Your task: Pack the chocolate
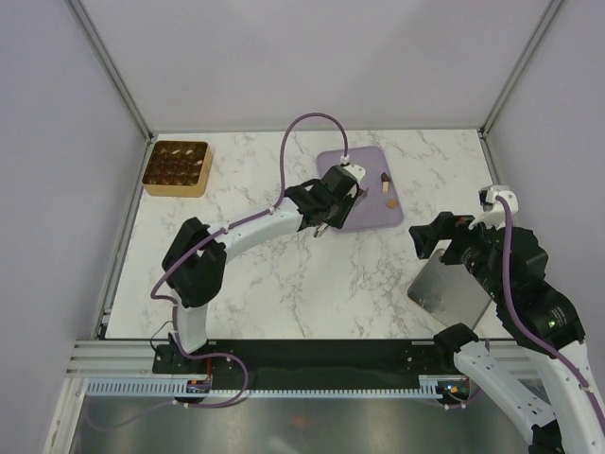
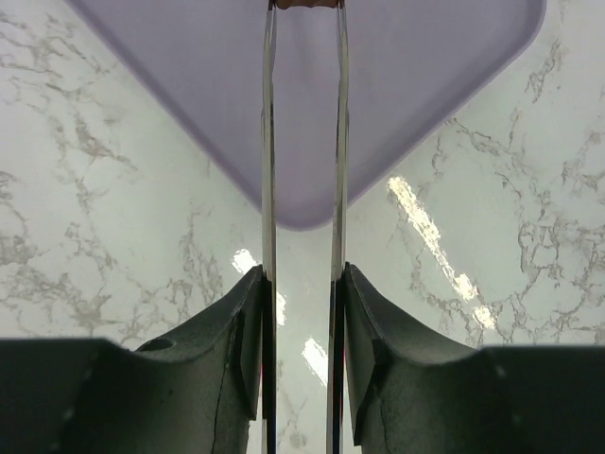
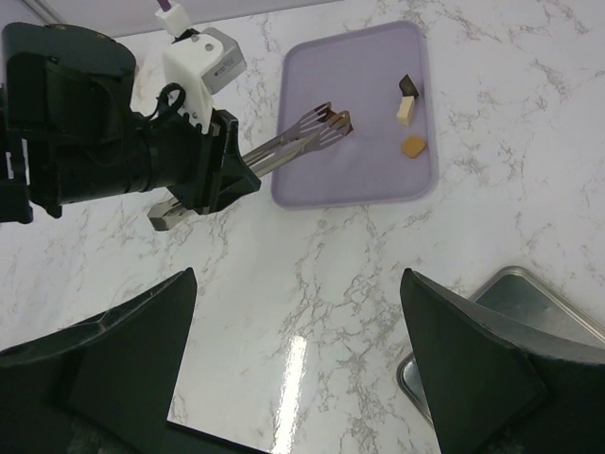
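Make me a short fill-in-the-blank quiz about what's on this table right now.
1. The left fingers clamp metal tongs whose tips pinch a ____ chocolate piece.
2. On the lilac tray lie ____ loose pieces.
3. The golden box stands at the far ____ corner of the table.
4. The right fingers stand wide ____, holding nothing.
Missing words: brown; three; left; open.
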{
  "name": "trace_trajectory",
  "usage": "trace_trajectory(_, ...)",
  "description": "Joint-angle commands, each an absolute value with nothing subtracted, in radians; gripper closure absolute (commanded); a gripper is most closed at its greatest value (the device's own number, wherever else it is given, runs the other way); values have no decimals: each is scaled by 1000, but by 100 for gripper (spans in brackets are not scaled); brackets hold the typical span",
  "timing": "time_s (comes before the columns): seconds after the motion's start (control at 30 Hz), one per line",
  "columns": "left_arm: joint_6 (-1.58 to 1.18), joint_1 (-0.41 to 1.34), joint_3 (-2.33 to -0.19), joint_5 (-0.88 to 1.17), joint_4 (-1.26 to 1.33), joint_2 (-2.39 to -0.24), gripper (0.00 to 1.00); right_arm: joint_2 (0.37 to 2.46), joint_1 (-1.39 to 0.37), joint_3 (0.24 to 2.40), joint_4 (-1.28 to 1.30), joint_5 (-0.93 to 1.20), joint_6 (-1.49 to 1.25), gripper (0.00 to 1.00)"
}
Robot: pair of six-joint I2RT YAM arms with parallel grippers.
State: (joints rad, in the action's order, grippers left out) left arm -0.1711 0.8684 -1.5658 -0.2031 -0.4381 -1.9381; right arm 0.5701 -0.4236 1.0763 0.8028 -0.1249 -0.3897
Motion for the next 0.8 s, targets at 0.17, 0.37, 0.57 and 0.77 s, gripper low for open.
trace_trajectory(0.17, -230, 764, -1615, -272, -604, -1758, 64, 574, -426, 1074, 779, -89, -403, 2)
trace_trajectory(0.37, -224, 522, -1660, -250, -730, -1680, 65, 575, -426, 1029, 738, -58, -419, 2)
trace_trajectory(0.57, -222, 200, -1651, -213, -753, -1658, 65, 600, -426, 993, 692, -54, -414, 2)
trace_trajectory(0.77, -241, 3, -1667, -189, -753, -1712, 65, 635, -426, 963, 641, -40, -414, 2)
